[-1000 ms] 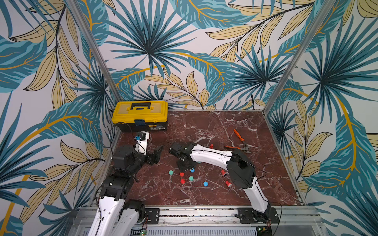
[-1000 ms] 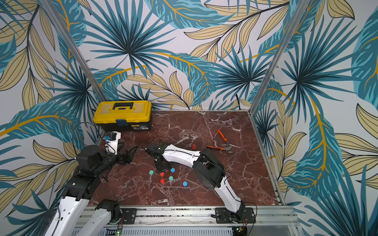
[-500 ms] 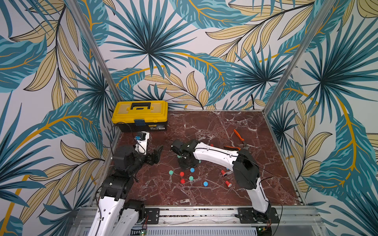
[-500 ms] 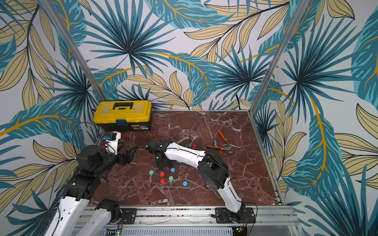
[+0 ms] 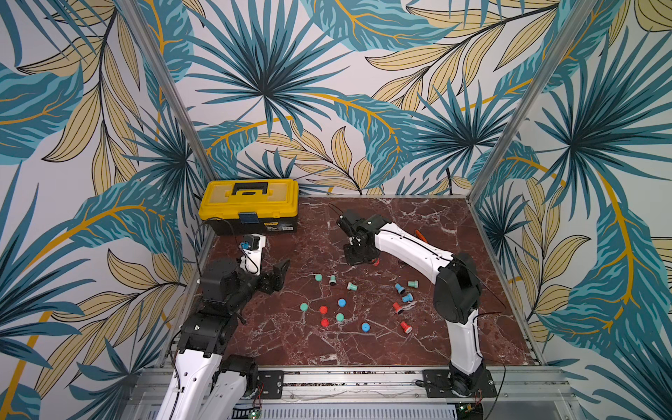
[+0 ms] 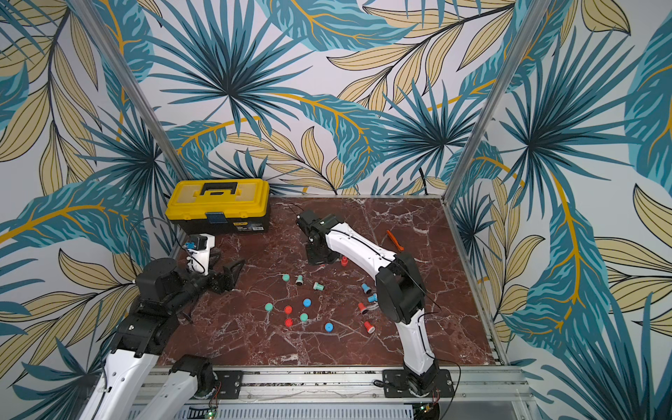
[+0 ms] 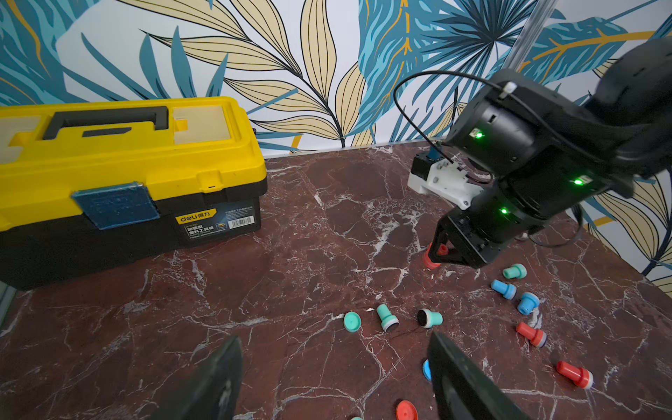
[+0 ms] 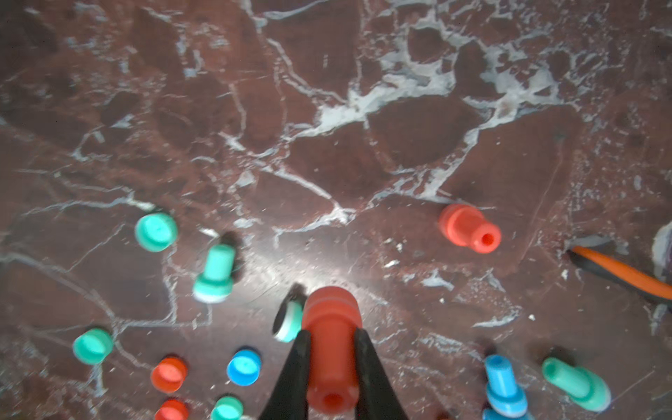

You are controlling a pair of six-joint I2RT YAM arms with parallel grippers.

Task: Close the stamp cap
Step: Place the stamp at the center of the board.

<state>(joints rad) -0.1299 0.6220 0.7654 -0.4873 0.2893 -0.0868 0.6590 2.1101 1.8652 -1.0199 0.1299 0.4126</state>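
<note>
Toolbox (image 5: 251, 203) at 10 o'clock on the counter (image 5: 363, 345) is shut, contents hidden. Right tool (image 8: 331, 334) pinches a red stamp (image 8: 330, 309) near centre; loose caps (image 5: 341, 302) and stamps (image 5: 351, 286) lie toward 6 o'clock. Left tool (image 7: 334, 338) spread, empty.

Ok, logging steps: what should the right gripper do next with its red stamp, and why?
Probably open and release it: the right gripper is shut on the red stamp, whose wide end looks capped, low over the table near a second red stamp.

The right gripper (image 8: 331, 336), carrying a red stamp (image 8: 331, 309), has swung right and slightly farther back, ending beside the loose red stamp (image 5: 376, 261).
</note>
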